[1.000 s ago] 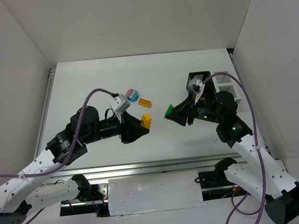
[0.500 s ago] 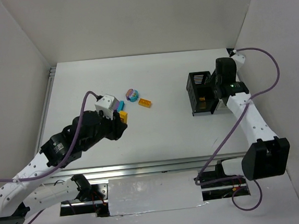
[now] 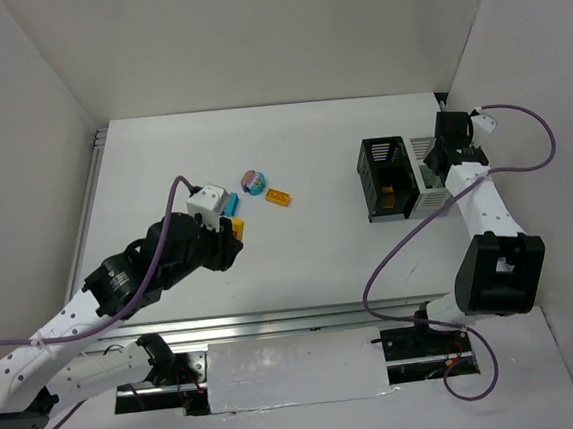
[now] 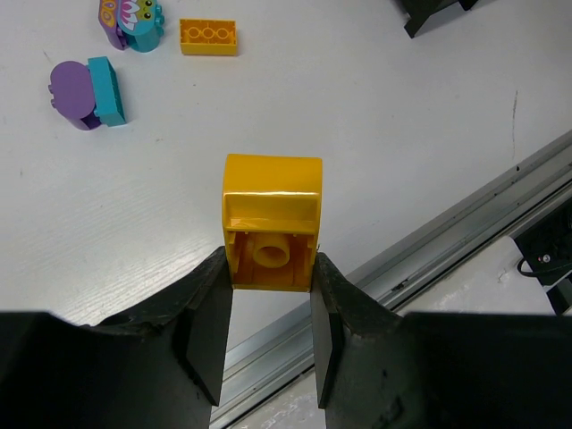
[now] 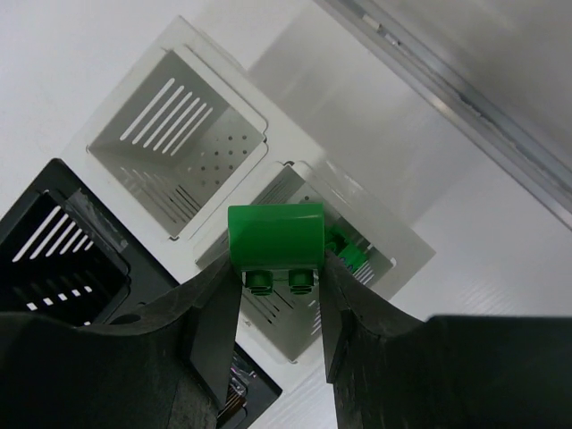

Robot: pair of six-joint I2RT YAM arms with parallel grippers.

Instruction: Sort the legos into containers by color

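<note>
1. Nearest the bases, the left hand [image 4: 270,273] is pinching a yellow plastic brick [image 4: 272,214] by its sides. The brick's hollow underside is facing the wrist camera, and it is hanging above the white surface [image 4: 402,134].
2. Just beyond it, a purple-and-teal brick pair [image 4: 88,89] is lying on the surface.
3. Farther out, a flat orange studded brick [image 4: 208,37] and a small purple-and-teal piece with a toothy face [image 4: 132,18] are sitting near each other, not touching.
4. Over to the right, the tall black slatted bin [image 3: 384,179] is standing with one white two-compartment bin against its right side.
5. Farthest away, the right hand [image 5: 277,286] is clamping a green plastic brick [image 5: 275,234], studs pointing toward the wrist camera.
6. The green brick is hovering over one compartment of the white slatted bin [image 5: 393,239], where other green pieces [image 5: 344,246] are lying.
7. The second slatted compartment [image 5: 170,134] is just beside it.
</note>
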